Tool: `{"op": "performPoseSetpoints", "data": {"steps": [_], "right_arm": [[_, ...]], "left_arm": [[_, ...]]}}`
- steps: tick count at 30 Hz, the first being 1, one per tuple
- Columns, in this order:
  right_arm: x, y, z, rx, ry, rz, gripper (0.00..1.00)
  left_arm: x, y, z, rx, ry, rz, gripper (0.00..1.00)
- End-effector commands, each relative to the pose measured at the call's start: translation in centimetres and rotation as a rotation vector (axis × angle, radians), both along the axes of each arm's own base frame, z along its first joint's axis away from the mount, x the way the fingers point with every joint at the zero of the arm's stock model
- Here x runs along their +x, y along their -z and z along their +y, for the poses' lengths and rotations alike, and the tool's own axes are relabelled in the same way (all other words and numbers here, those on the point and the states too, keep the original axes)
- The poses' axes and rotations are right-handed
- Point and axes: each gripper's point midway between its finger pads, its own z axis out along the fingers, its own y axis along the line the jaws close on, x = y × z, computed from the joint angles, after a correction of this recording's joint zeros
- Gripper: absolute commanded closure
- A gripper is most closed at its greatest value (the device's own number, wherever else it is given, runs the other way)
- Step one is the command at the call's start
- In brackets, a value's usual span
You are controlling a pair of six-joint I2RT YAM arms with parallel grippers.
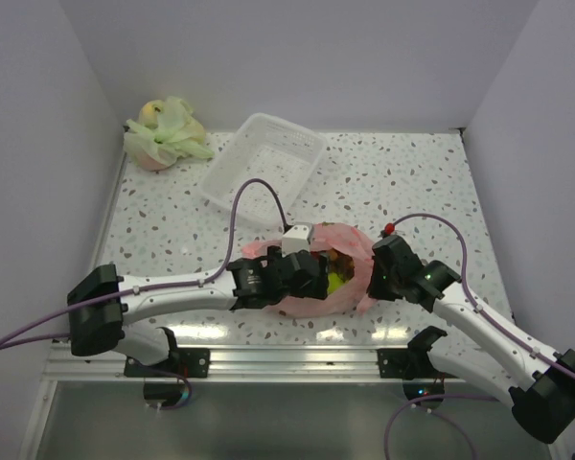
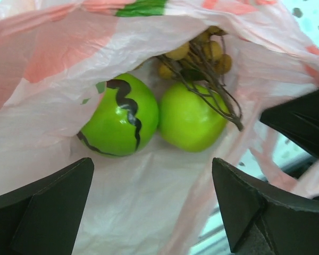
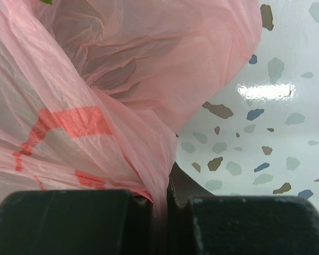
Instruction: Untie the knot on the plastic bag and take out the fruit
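The pink plastic bag (image 1: 340, 273) lies open near the table's front middle. In the left wrist view its mouth gapes, showing two green apple-like fruits (image 2: 119, 114) (image 2: 191, 114) and a bunch of small brown berries (image 2: 204, 50) on twigs inside the bag (image 2: 58, 64). My left gripper (image 2: 153, 204) is open, its fingers either side of the bag's lower lip, just short of the green fruits; it also shows in the top view (image 1: 311, 273). My right gripper (image 3: 162, 212) is shut on a gathered strip of the bag (image 3: 85, 106) at its right side. No knot shows. Red fruits are hidden.
A white basket (image 1: 264, 168) stands at the back middle. A pale green bag (image 1: 165, 134) with fruit sits in the back left corner. White walls close in left, right and back. The speckled tabletop (image 3: 266, 122) shows to the right of the bag.
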Motion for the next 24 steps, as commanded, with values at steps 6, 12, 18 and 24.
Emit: {"op": "performPoseSetpoints", "data": {"steps": [6, 12, 18, 24], "right_arm": [[1.0, -0.7, 0.6, 0.013, -0.008, -0.047, 0.94], [1.1, -0.5, 0.8, 0.018, -0.013, -0.049, 0.94], [1.1, -0.1, 0.9, 0.017, -0.015, -0.042, 0.95], [1.2, -0.5, 0.5, -0.002, -0.007, -0.054, 0.95]], "left_arm": [[5.5, 1.3, -0.4, 0.032, -0.151, -0.072, 0.00], [7.1, 3.9, -0.8, 0.097, -0.150, -0.065, 0.03], [7.3, 5.0, -1.3, 0.117, -0.137, -0.056, 0.14], [6.5, 3.7, -1.0, 0.089, -0.106, -0.066, 0.50]]}}
